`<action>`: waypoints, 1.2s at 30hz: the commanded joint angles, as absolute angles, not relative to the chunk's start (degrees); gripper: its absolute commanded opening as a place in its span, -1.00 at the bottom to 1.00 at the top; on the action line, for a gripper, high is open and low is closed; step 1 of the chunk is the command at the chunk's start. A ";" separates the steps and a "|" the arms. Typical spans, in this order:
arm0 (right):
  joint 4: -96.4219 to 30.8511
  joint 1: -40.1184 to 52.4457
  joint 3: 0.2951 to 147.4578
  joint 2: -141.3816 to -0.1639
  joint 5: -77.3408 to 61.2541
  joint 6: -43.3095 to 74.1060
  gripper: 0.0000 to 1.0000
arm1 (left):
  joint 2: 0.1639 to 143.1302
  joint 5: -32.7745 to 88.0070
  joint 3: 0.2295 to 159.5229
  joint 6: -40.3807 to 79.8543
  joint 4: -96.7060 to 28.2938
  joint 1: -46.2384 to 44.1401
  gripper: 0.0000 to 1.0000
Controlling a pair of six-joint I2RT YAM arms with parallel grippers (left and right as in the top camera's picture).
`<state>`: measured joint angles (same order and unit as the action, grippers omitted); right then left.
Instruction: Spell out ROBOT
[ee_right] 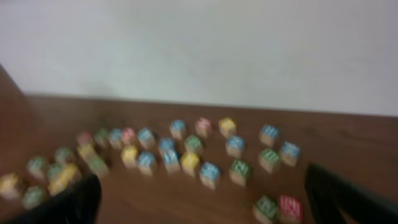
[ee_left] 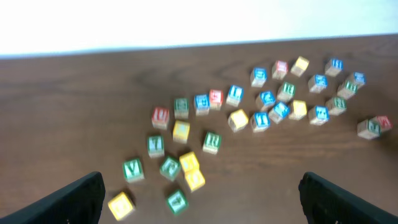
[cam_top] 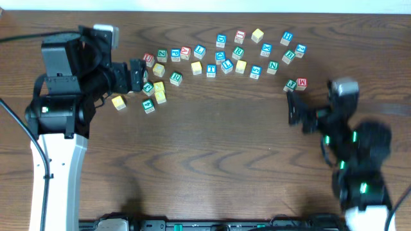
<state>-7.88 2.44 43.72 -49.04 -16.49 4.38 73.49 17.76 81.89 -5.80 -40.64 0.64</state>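
left gripper [cam_top: 137, 77] jaws wide, you hold nothing | right gripper [cam_top: 294, 109] wide too, empty | letter cubes [cam_top: 211, 69] scattered loose on the table [cam_top: 212, 160], far half, nearest ones just beside your left gripper

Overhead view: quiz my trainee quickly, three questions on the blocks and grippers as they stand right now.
1. True or false: the left gripper holds a block.
2. The red block near the right gripper sits right beside a block of which colour? A green, B yellow, C blue.
3. Are the blocks lined up into a word yet?
Key: 1 false, it is open and empty. 2 A. 3 No, they lie scattered on the table.
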 commanded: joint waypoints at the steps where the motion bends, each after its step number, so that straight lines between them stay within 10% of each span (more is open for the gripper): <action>1: -14.04 2.22 57.45 -60.60 -22.57 3.09 0.99 | 73.93 12.51 85.45 -4.97 -41.19 -1.45 0.96; 19: -60.51 11.86 136.00 -119.24 -21.34 -1.58 0.98 | 109.36 8.01 131.90 -5.89 -61.87 -6.50 0.96; 36: -54.87 16.08 138.69 -138.89 -19.81 0.58 0.99 | 125.51 7.42 131.94 -5.69 -58.65 -8.51 0.97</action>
<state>-54.63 15.64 137.32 -137.95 -20.53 -0.16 124.73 8.36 130.65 -4.95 -58.24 -8.38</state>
